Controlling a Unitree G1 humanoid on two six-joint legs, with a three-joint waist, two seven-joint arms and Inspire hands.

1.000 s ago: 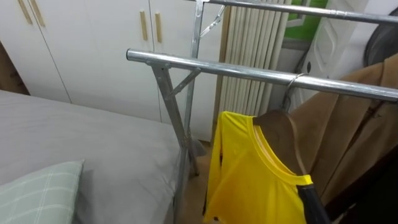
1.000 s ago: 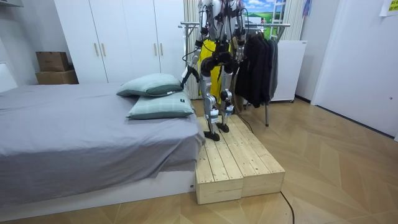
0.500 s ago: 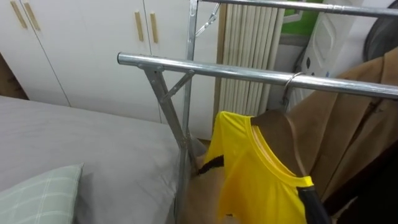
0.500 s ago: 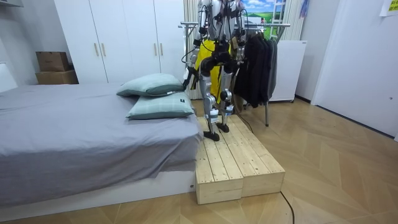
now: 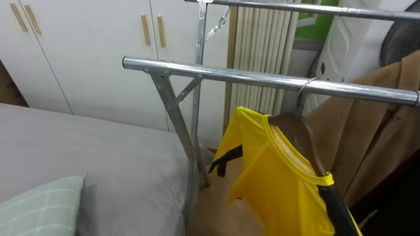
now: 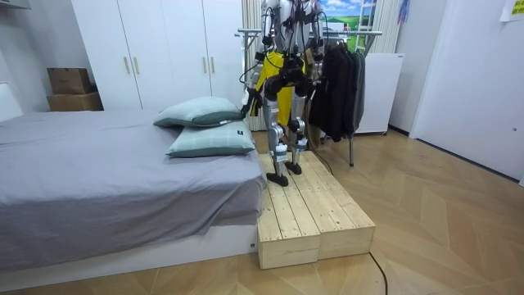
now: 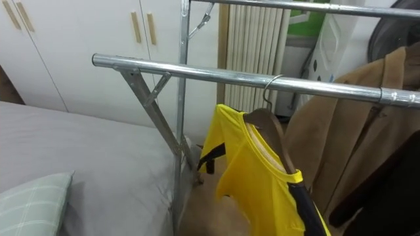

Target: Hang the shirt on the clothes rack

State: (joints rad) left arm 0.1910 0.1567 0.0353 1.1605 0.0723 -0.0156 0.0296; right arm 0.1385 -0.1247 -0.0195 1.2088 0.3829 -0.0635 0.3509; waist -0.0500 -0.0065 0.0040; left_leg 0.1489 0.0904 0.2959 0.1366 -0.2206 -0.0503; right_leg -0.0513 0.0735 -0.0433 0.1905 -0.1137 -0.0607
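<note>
on the lower rail, right of its slanted brace, the yellow shirt hangs from a wooden hanger whose hook is over the bar. a brown coat hangs on the same rail just right of the shirt and touches it. a second ago the shirt's left edge dropped straight down; now that side is drawn up and outward, so a sleeve with black trim juts toward the rack's post and the wooden floor shows beneath it. the hook sits at the same place on the rail, beside the coat. the whole view has slid slightly left, which is the camera's own shift. left of the rack lie the grey bed and a checked pillow, with a white wardrobe behind.

in the room view the robot stands on the wooden platform at the bed's far corner, facing the rack. its left hand hangs out toward the pillows, about as high as a second ago; i cannot tell whether its fingers are apart or together. dark clothes hang on the room view's right.
</note>
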